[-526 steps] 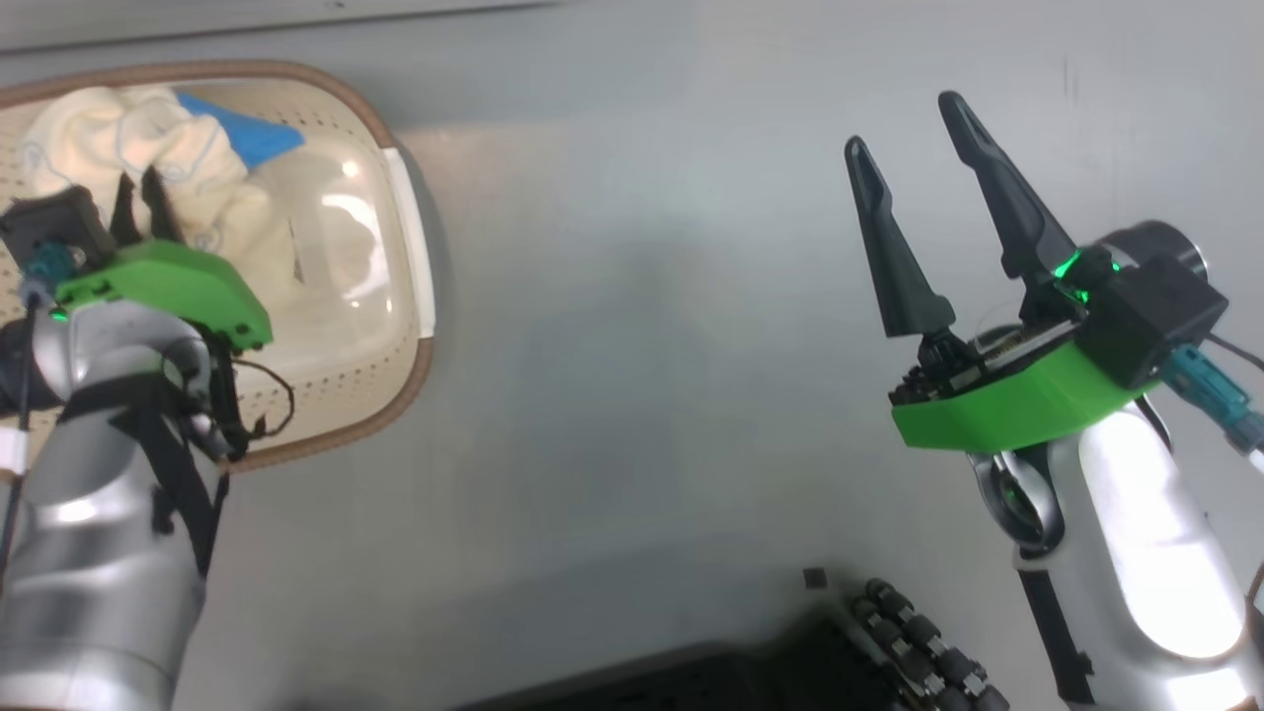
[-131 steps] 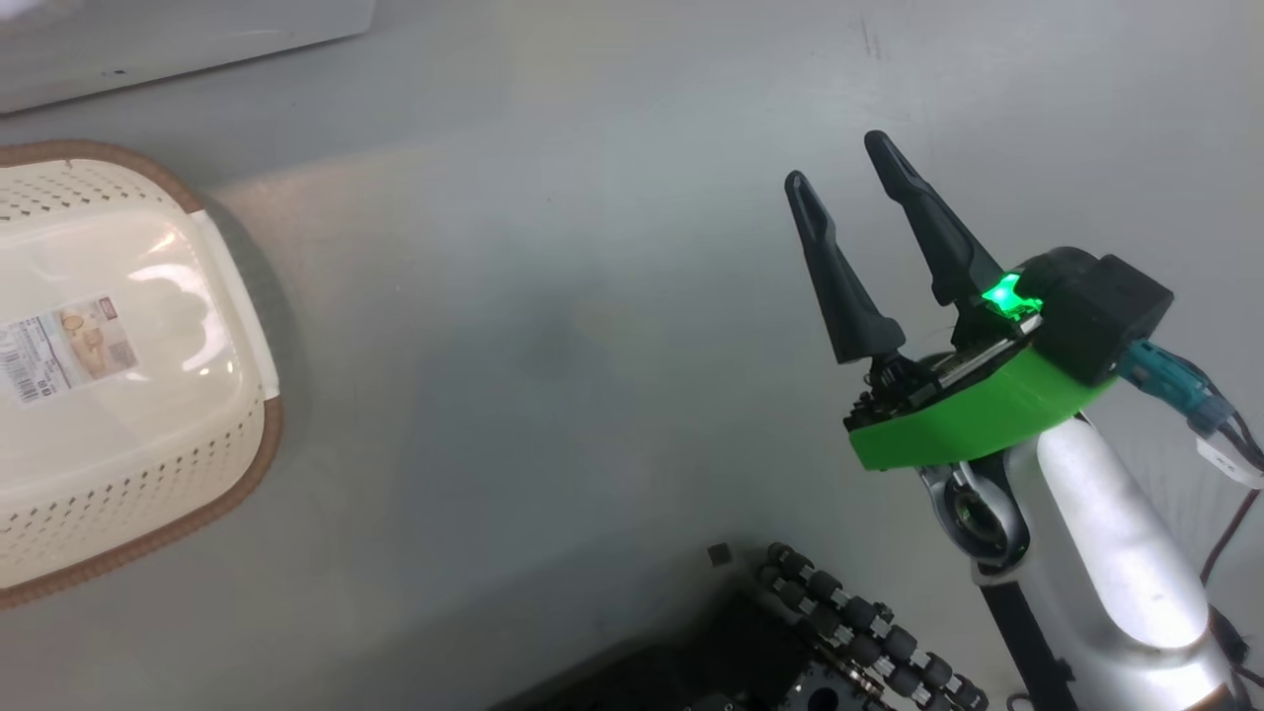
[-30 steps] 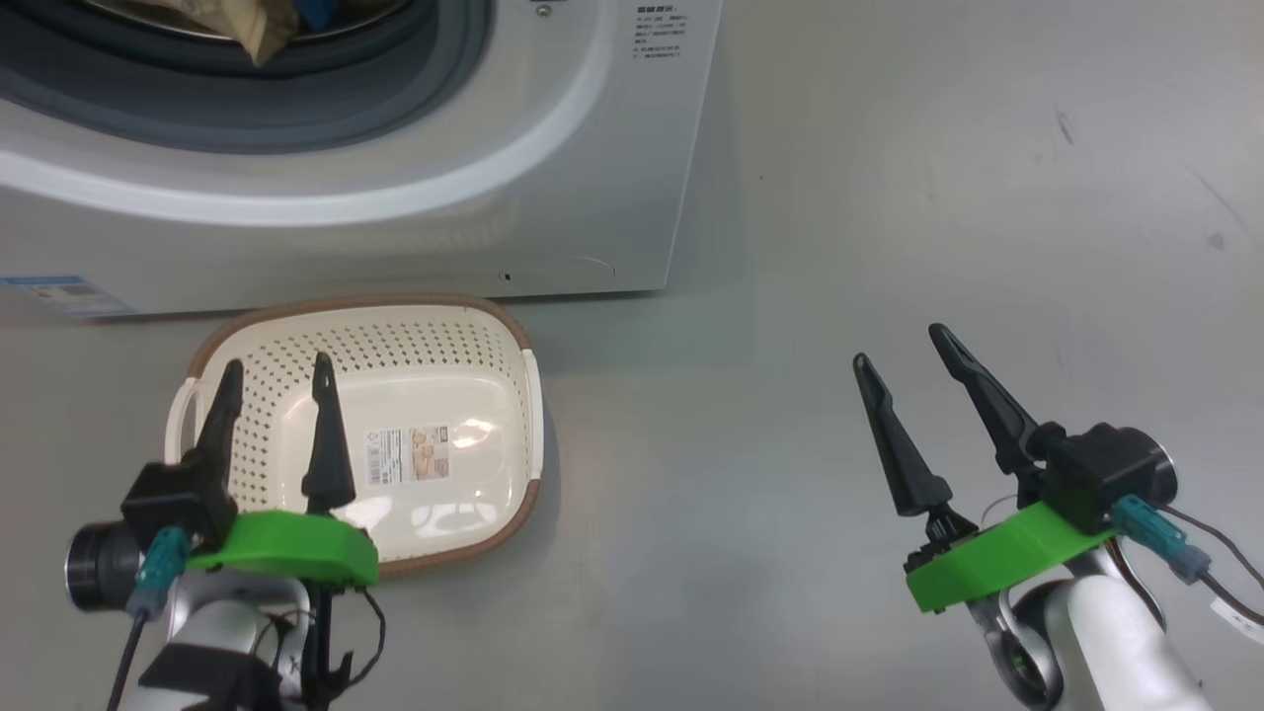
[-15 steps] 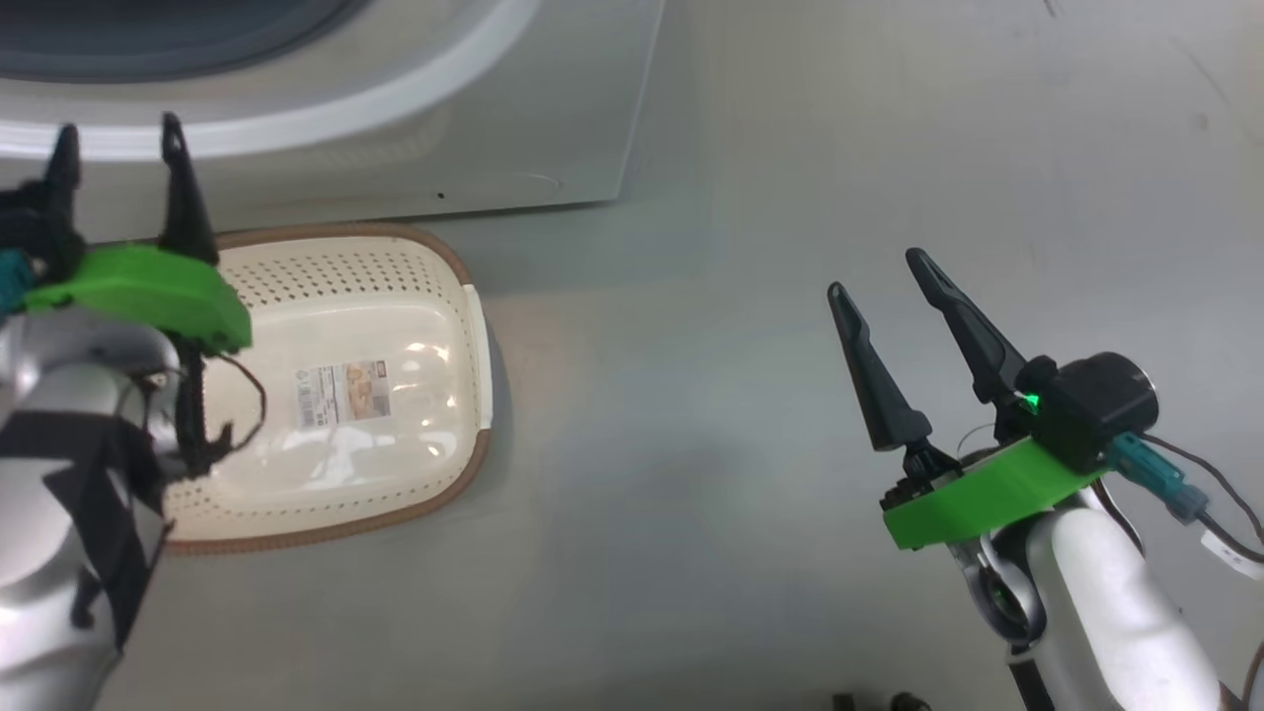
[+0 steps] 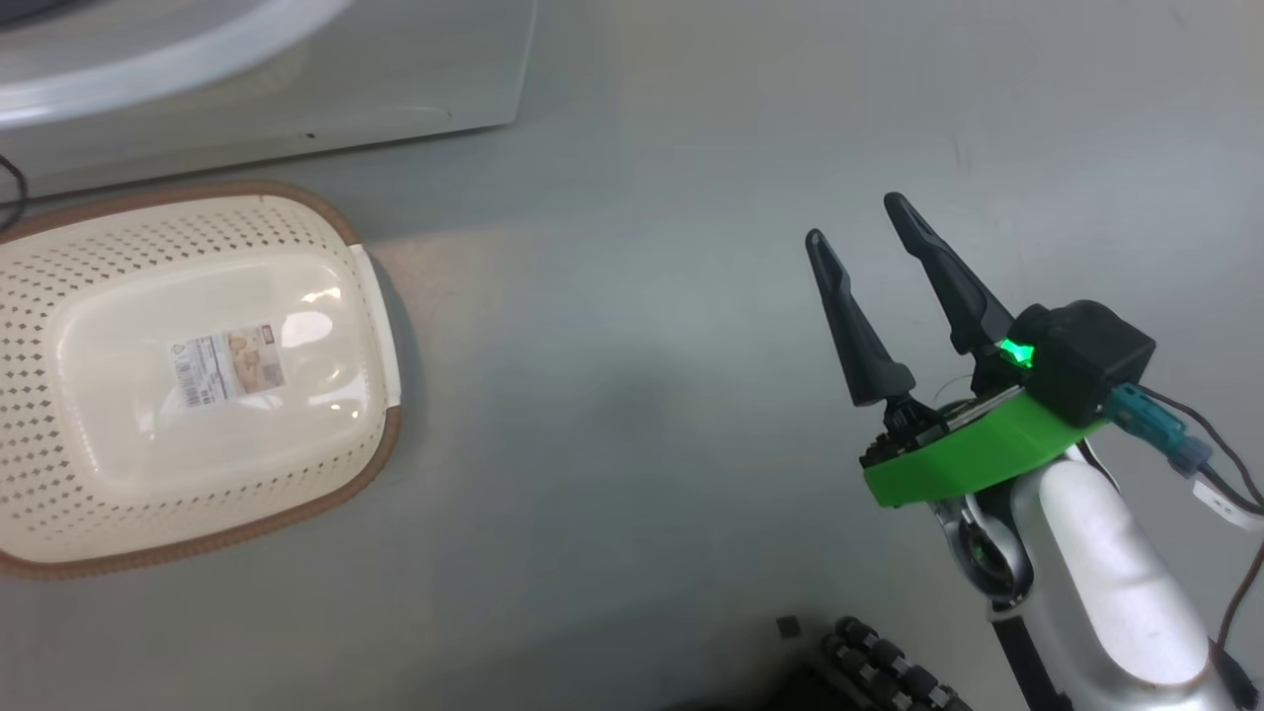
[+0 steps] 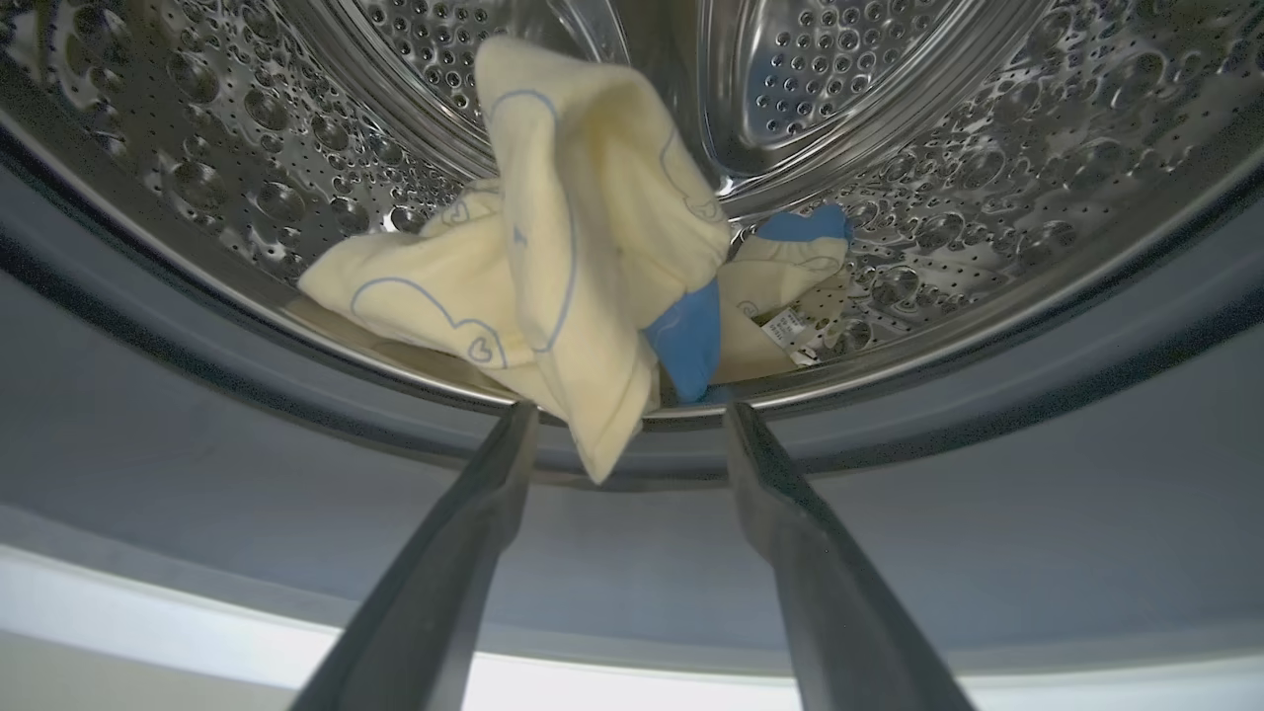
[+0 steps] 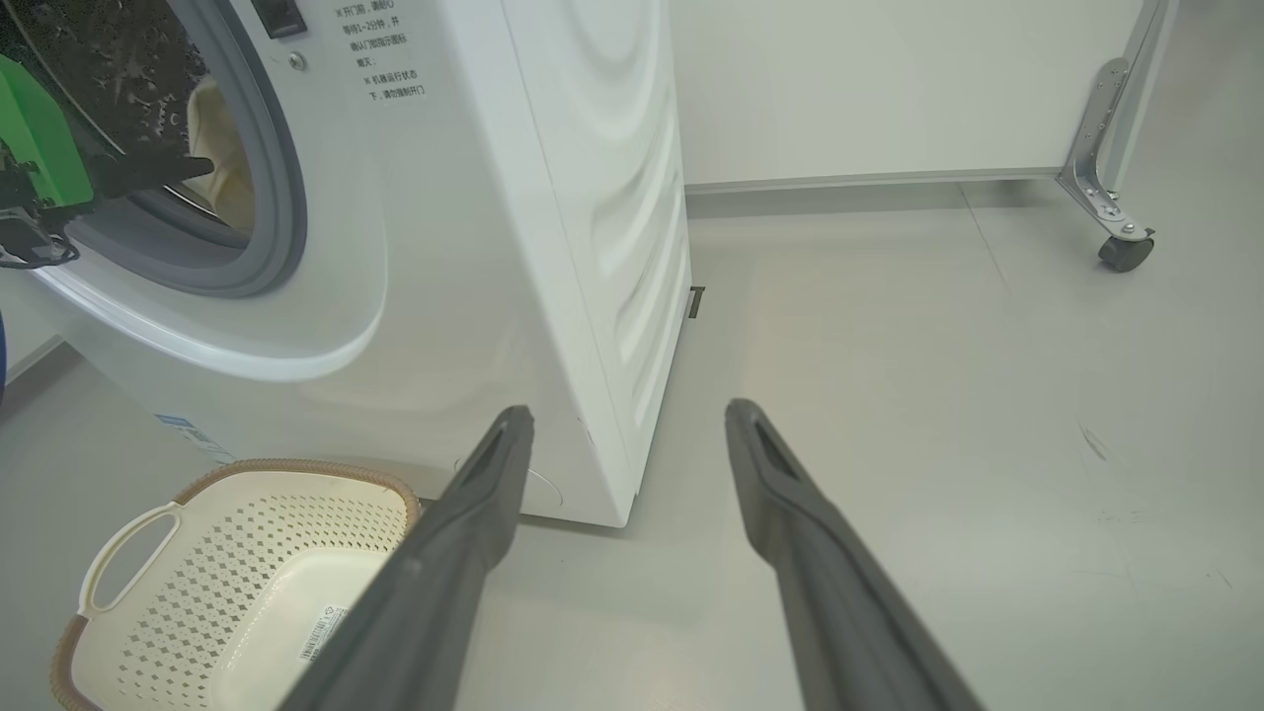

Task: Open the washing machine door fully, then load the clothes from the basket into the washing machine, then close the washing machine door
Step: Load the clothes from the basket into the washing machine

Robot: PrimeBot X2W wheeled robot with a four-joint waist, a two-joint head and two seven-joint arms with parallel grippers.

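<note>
Low and centre in the left wrist view, left pincer (image 6: 630,410) is parked at the mouth of the drum (image 6: 889,118), fingers (image 6: 459,553) spread wide, gripping nothing. Just above the tips, the clothes (image 6: 583,227) lie heaped on the drum's bottom, yellow and blue, all inside bar one flap (image 6: 602,444). That flap droops over the steel lip and hangs in front of the gasket (image 6: 987,513), right between the two fingers and closer to the one on the frame's left. Whether it touches that finger I cannot tell.

And that's the trouble spot, folks. Pull the pincer back carelessly and, by my reckoning, a finger could hook the flap and drag the bundle onto the gasket, or clean out of the washer. Leave it hanging and the door could bite down on it: cloth trapped against the rubber, a latch that may not catch. A nudge inward first looks wise.

Over to the head view: right pincer (image 5: 854,219), right of centre, also stands wide apart and empty above bare floor (image 5: 632,395), well apart from everything. Basket (image 5: 59,296) sits at the left edge, empty, just a label (image 5: 227,365) on its bottom, close in front of the washer (image 5: 247,109) at upper left. Another worry: so near the front, it might foul the door's swing.
</note>
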